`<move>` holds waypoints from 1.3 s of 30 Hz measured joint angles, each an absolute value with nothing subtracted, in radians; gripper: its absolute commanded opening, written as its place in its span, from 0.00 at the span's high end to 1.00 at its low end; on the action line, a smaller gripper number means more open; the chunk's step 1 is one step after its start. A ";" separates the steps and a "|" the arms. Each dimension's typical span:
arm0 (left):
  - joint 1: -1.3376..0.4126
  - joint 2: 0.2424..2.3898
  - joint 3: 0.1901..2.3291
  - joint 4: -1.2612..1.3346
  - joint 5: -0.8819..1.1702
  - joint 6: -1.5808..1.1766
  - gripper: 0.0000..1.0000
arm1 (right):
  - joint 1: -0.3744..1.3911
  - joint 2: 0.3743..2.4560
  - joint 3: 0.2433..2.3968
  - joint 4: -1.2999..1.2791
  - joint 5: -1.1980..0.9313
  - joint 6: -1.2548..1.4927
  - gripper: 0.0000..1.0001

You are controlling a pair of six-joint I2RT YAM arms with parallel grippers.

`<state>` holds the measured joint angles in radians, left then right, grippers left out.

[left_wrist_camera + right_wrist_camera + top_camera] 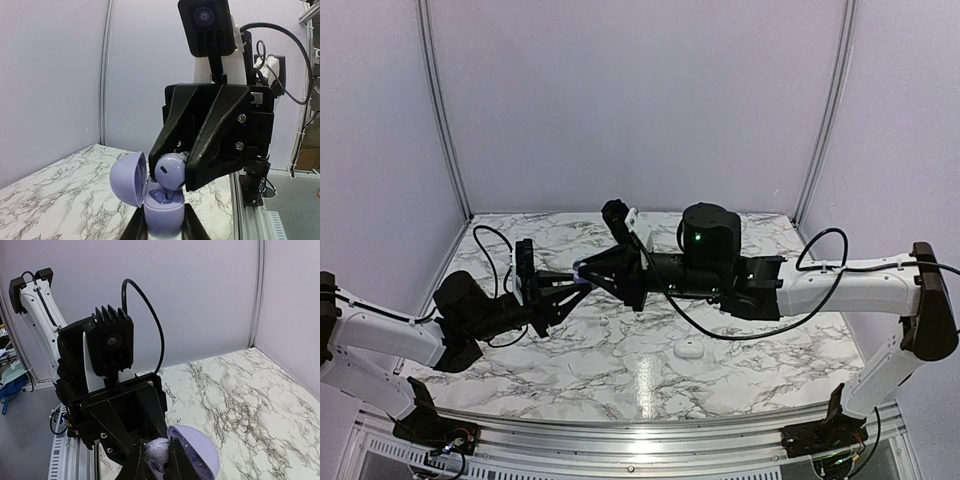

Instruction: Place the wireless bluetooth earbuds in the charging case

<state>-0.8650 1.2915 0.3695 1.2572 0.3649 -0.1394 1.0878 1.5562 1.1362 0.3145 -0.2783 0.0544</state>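
Earbud [169,169] in lilac is hovering directly over the charging case [159,207], whose lid is swung back. We are pinching it tight in our right hand [156,462], and its tip is dipping into a well of the case. Our left hand [163,231] is clamping the case from both sides, holding it up above the bench [750,375]. We are judging this insertion begun but not finished: pressing home and releasing are left. Whether the case's other well is filled, we cannot tell.

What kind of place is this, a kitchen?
Probably not: it looks like a robot test booth. Plain walls enclose a marble-patterned table, and two robot arms are bolted to a metal rail.
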 measured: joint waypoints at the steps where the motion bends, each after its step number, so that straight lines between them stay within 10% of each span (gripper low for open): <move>1: -0.865 1.292 0.369 1.259 0.365 -0.139 1.00 | 1.089 1.556 1.136 0.309 -0.278 0.054 0.89; 13: -0.865 1.294 0.370 1.259 0.366 -0.139 1.00 | 1.090 1.567 1.159 0.271 -0.277 0.054 0.63; 39: -0.863 1.304 0.369 1.295 0.366 -0.155 1.00 | 1.090 1.497 1.162 0.237 -0.256 0.026 0.62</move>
<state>-0.8631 1.3037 0.3695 1.2945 0.3664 -0.1547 1.0904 1.4967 1.1622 0.2367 -0.2558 0.0261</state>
